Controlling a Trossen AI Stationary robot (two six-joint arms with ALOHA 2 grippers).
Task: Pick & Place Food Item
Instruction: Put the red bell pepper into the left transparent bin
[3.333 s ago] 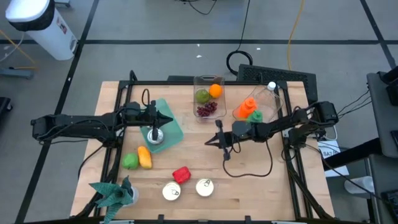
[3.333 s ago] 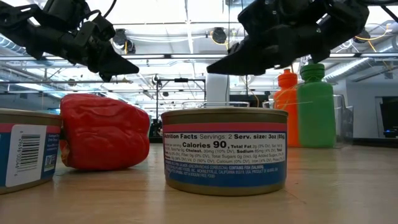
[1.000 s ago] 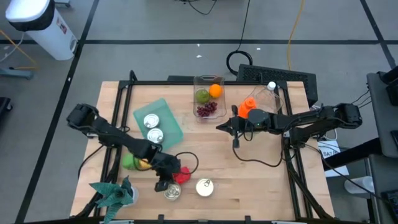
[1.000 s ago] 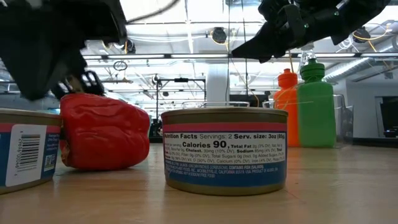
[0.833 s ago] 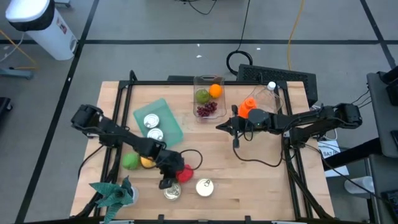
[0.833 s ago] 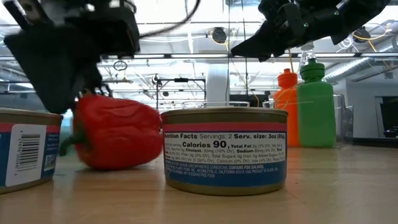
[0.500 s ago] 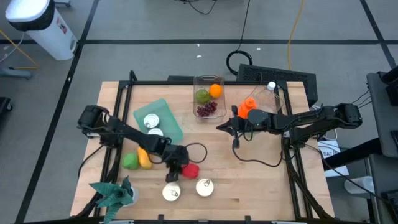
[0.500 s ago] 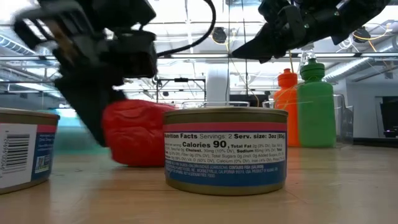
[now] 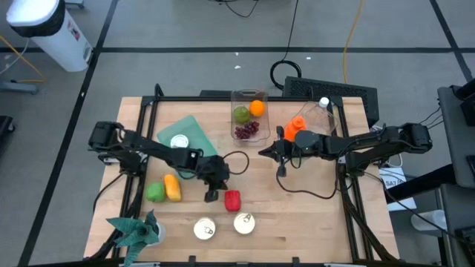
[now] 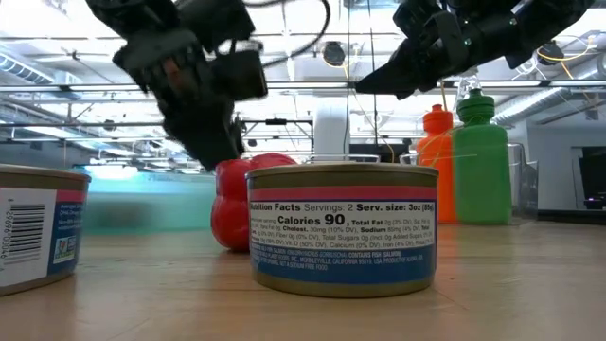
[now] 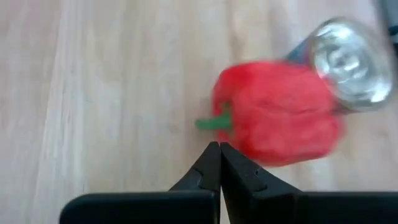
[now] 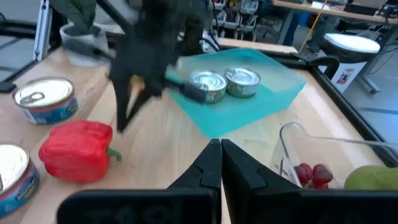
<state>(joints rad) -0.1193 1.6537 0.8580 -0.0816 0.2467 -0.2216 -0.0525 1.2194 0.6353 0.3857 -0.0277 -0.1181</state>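
A: How are the arms posed?

B: In the high view the left arm is stretched from the left edge toward the centre, and its left gripper (image 9: 212, 196) is seen pinched shut on nothing, just left of the red pepper (image 9: 232, 199). The right gripper (image 9: 261, 152) is held above the table right of centre, its jaws closed and empty too.

A: Where is open room found?

B: Bare wood is seen at the lower right of the table (image 9: 312, 222) and between the two grippers.

A: What stands around the pepper?

B: Two cans (image 9: 205, 229) (image 9: 244, 222) are placed just below it. A yellow item (image 9: 172, 187) and a green fruit (image 9: 154, 193) lie at lower left, and a teal tray (image 9: 194, 132) at upper left. A clear bin (image 9: 249, 115) of fruit is set at top centre.
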